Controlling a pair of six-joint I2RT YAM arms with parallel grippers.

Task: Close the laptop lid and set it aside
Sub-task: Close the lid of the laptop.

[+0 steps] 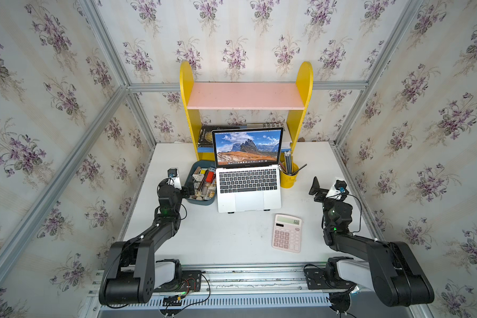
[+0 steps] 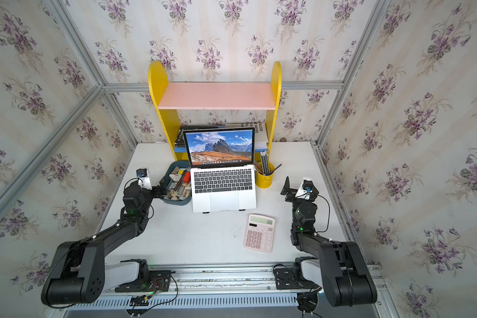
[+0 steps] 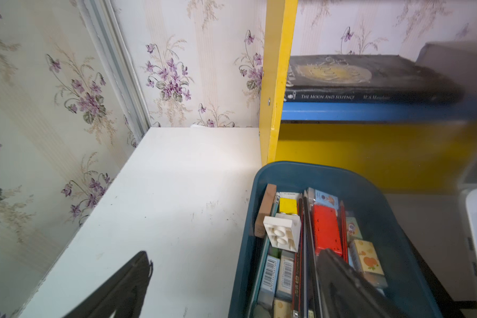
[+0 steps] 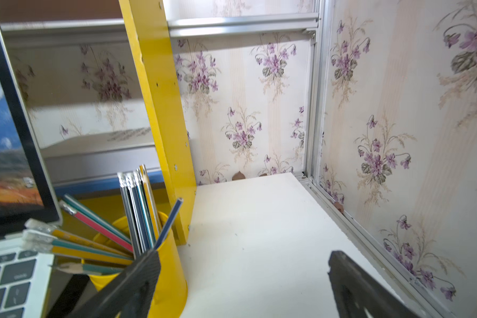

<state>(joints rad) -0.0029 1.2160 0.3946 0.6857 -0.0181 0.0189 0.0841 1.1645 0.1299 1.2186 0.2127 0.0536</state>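
The silver laptop [image 1: 247, 192] [image 2: 223, 192] stands open mid-table, raised on a black stand. Its lid [image 1: 247, 147] [image 2: 219, 147] is upright and the screen shows a mountain wallpaper. My left gripper [image 1: 187, 190] [image 3: 235, 254] is open to the laptop's left. One finger hangs over the blue tray [image 3: 287, 170] and the other over bare table. My right gripper [image 1: 318, 190] [image 4: 243, 258] is open to the laptop's right, beside the yellow pencil cup [image 4: 171, 264]. It holds nothing. The right wrist view catches the lid's edge [image 4: 14, 115].
A yellow shelf unit [image 1: 245, 96] with books stands close behind the lid. The blue tray [image 1: 204, 203] of small items touches the laptop's left side. The pencil cup [image 1: 288, 180] is at its right. A pink calculator [image 1: 287, 232] lies front right.
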